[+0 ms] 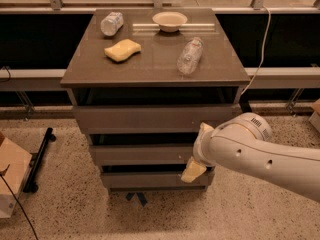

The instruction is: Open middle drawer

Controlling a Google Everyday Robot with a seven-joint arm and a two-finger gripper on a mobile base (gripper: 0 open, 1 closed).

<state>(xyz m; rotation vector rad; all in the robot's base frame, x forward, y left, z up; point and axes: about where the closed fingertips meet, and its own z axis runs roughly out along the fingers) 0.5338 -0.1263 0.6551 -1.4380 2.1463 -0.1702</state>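
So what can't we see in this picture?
Camera view:
- The gripper is at the right end of the middle drawer; the arm hides whether they touch.
- Inside the drawers: only dark gaps show.
- The rest of the arm: cut off by the right edge.
- The box: cut off by the left edge.

You see a cream-yellow gripper [196,152] at the right end of the grey-brown middle drawer [140,154], a yellow sponge [122,49], a white bowl [170,20].
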